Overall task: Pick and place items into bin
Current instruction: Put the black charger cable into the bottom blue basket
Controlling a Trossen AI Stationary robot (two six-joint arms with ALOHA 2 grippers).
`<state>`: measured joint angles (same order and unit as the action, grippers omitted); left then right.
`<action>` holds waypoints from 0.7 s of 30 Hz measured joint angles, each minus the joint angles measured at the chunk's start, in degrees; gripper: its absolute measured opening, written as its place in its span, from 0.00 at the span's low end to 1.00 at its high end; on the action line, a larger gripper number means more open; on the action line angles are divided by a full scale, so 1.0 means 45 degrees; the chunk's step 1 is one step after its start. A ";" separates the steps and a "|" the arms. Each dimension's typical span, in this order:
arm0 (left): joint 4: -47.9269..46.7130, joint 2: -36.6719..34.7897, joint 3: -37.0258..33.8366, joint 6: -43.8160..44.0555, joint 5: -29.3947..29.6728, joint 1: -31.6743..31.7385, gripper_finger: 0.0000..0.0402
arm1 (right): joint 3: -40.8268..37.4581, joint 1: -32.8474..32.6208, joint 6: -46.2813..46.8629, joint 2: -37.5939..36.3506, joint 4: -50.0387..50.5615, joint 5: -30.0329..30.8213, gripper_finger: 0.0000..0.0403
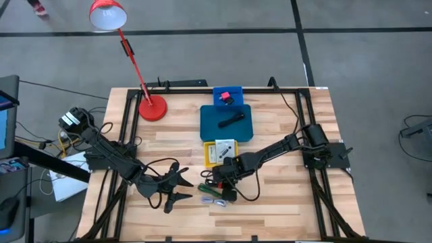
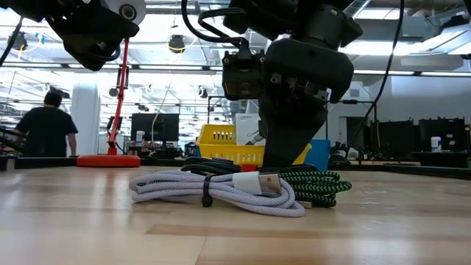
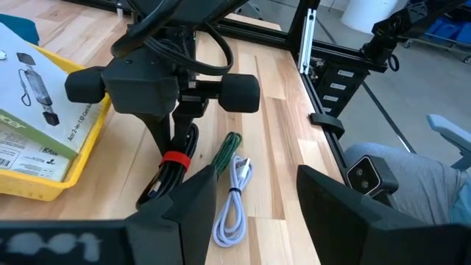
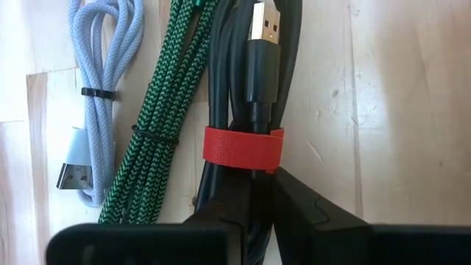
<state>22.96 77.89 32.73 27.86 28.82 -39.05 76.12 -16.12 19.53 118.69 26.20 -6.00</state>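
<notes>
Three coiled cables lie side by side on the wooden table. They are a black cable (image 4: 254, 88) bound with a red strap, a green-and-black cable (image 4: 158, 110) and a pale grey cable (image 4: 103, 88). My right gripper (image 1: 226, 181) stands over the black cable (image 3: 173, 177), pointing down and shut on it. My left gripper (image 1: 177, 189) hovers open to the table's left of the cables and touches nothing. A black item lies in the large blue bin (image 1: 208, 128), and a pink-red piece (image 1: 225, 97) lies in the small blue bin. My right gripper pinches the black cable bundle between its two fingers (image 4: 221, 210), just beside the red strap (image 4: 243, 147). It comes from above, pointing down, with the fingers across the bundle. The bundle lies flat on the table, its USB plug (image 4: 263, 29) pointing away from the fingers.
A yellow tray (image 1: 208, 156) holding a printed card sits just far of the cables, with the blue bins beyond it. A red desk lamp (image 1: 152, 108) stands at the far left. Black frame rails run along the table's edges. A person stands in the room behind.
</notes>
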 joint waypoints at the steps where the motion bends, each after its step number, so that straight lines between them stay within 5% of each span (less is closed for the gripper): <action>1: 0.0000 0.0000 0.0000 0.0002 0.0000 0.0000 0.44 | 0.0070 -0.0016 0.0004 0.0002 0.0093 0.0004 0.07; 11: 0.0005 0.0000 0.0000 0.0010 0.0000 0.0000 0.44 | 0.1705 -0.0556 -0.0271 0.0117 0.1911 0.0816 0.06; 21: 0.0005 0.0000 0.0000 0.0010 0.0000 0.0000 0.44 | 0.4330 -0.1102 -0.1075 0.0083 0.5606 0.3487 0.06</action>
<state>22.98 77.89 32.73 27.90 28.82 -39.05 95.60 -21.08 14.69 119.07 51.42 9.69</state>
